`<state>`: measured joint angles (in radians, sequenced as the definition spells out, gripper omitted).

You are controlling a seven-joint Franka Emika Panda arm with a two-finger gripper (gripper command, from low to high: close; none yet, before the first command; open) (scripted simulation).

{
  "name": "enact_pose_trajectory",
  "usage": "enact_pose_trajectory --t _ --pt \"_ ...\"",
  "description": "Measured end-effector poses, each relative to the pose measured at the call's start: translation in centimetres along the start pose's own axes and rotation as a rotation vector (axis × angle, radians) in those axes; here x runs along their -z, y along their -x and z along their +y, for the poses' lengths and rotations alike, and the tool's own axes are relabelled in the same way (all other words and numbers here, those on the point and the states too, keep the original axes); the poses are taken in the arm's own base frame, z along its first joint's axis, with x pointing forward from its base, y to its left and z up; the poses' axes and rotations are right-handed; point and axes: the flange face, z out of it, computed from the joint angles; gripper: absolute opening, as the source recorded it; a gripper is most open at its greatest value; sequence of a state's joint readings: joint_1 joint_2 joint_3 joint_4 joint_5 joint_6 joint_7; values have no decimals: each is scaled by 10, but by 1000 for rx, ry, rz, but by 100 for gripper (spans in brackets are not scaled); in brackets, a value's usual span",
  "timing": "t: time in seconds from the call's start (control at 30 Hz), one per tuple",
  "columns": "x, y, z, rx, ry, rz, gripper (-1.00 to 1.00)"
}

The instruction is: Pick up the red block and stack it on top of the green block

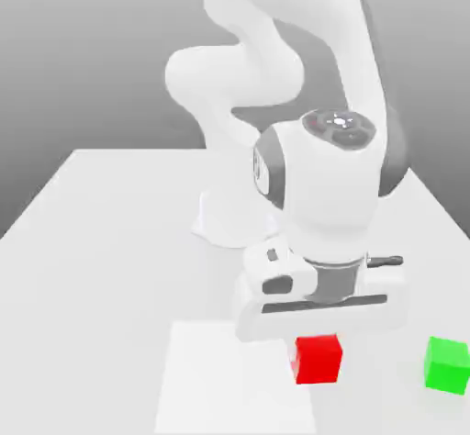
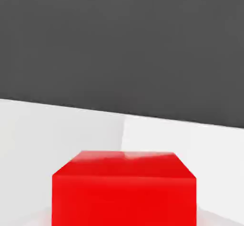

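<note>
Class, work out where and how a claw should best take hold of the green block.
Grip two opposite upright side faces of the green block, probably coming straight down from above. It is a plain cube sitting flat, its top uncovered, with flat parallel sides and no handle.

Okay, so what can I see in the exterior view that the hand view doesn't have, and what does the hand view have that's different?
Only the exterior view has the green cube, over on the exterior view's right, and the white robot arm with its round base.

Only the hand view has a close look at the red cube, big enough to see its top sloping away, with a plain dark gray area behind.

Both show the red cube and the pale tabletop.
</note>
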<state>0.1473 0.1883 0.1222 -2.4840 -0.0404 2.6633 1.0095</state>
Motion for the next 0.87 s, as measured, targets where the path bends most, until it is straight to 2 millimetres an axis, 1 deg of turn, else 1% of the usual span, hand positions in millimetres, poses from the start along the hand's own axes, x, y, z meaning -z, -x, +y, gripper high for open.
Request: enact_pose_trajectory --t 0.27,0.5,0.53,0.57,0.67,0.7,0.87 --pt "12 70 -52 -120 2 -2 -100" --pt "27 137 -86 -228 -4 4 -100" --pt "25 144 -90 -240 -5 5 -100" --pt "18 147 -92 -246 -7 6 -100" --pt "-18 150 -94 -251 -8 7 -100" --pt "-29 151 -93 -251 -7 7 100" --pt "-29 151 -93 -251 -7 7 100"
